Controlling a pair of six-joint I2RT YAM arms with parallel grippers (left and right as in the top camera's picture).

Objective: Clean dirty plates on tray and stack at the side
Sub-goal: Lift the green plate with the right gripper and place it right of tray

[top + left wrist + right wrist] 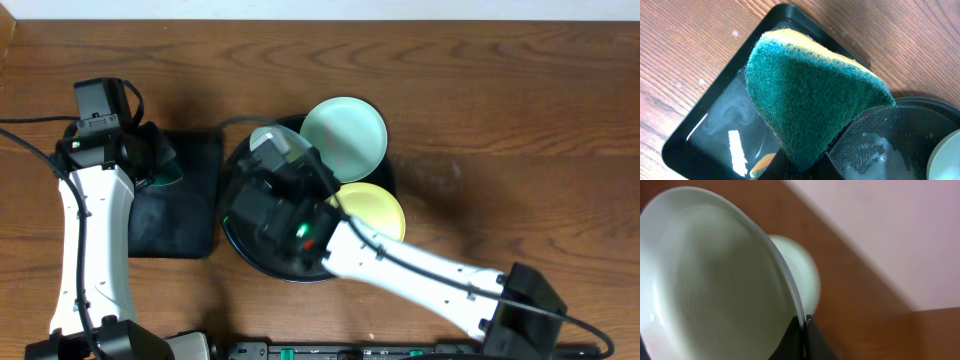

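While its rim is pinched between the closed fingers of the right gripper, the held mint plate is kept tilted on edge, lifted off the round tray. In the overhead view this plate is seen over the tray's upper left part, with the right arm stretched in from the lower right corner. A second mint plate is laid flat at the tray's upper right, overlapping the rim there. The yellow plate is laid just below it on the tray's right side, partly covered by the right arm. In the right wrist view the second mint plate is seen behind the held one; smears cannot be made out on either because of blur.

The left gripper is positioned over the rectangular tray, which is set just beside the round tray on its left. A teal sponge with a yellow backing is clamped in this gripper; it is squeezed narrow at the bottom of the left wrist view and fans out wide above. The fingers themselves are mostly hidden by the sponge. Cloudy water is seen pooled in the rectangular tray beneath the sponge. Water is also seen on the near part of the round tray in the same view. The sponge is not touching the water. Both trays are placed on the brown wooden table.
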